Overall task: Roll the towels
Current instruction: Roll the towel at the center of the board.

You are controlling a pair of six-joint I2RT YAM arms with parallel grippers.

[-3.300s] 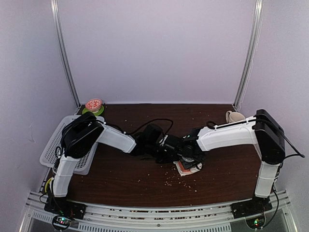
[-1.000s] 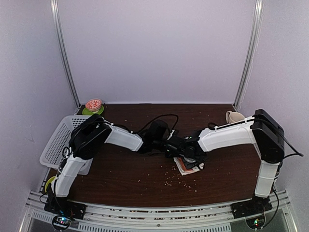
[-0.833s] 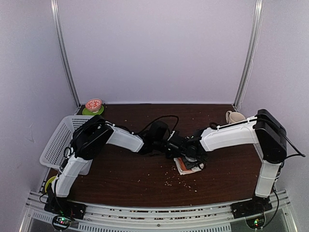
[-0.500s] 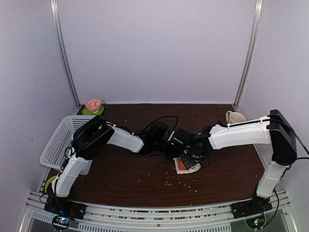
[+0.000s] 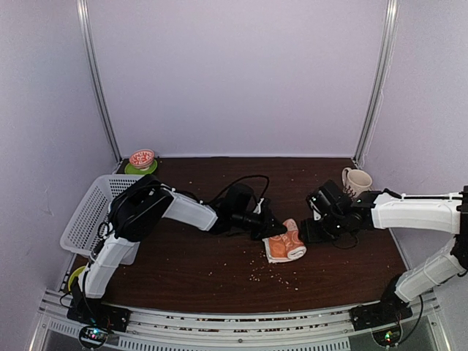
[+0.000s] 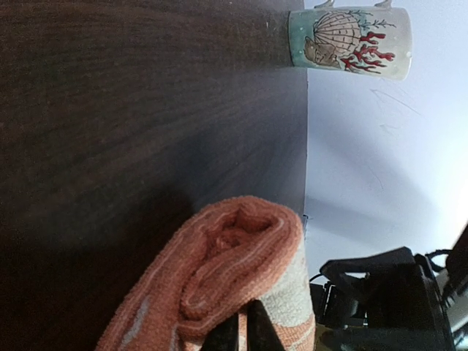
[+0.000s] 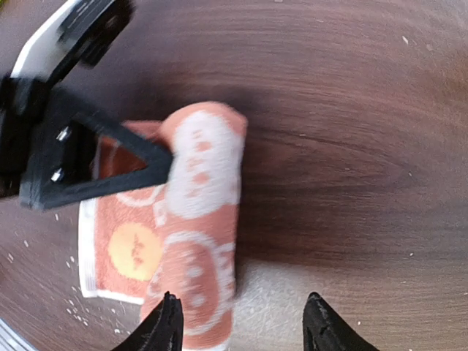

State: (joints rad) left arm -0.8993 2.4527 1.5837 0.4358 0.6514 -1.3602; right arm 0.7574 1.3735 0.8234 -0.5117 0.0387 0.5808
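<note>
Towel (image 5: 285, 245) lies mid-desk (image 5: 219, 274), slightly R of centre. Peach/orange w/ pale circles. R part is rolled into a tight tube; the L part lies flat on the wood.

L arm reaches across from the L side. L claw (image 5: 272, 229) is at the towel's far edge, clenched on the rolled end. L wrist view: fingertips (image 6: 247, 330) nearly together, cloth nipped between them, spiral of the roll (image 6: 234, 263) straight ahead. R wrist view shows the same: black L claw (image 7: 164, 157) tip touching the roll (image 7: 194, 212) at its side.

R claw (image 5: 311, 228) is just R of the towel, not touching it. Jaws released and part open, fingertips (image 7: 164, 322) apart above the desk, nothing gripped. R forearm runs off toward the R edge.

Other items:
- Mug (image 5: 356, 180), cream w/ shell + coral print, back R corner; also seen in L wrist view (image 6: 349, 42).
- White basket (image 5: 84, 216) on the L edge of the desk.
- Red-pattern bowl (image 5: 142, 157) on a green plate (image 5: 148, 169), back L.
- Crumbs (image 5: 256, 276) scattered on the wood, mostly in front of the towel.
</note>
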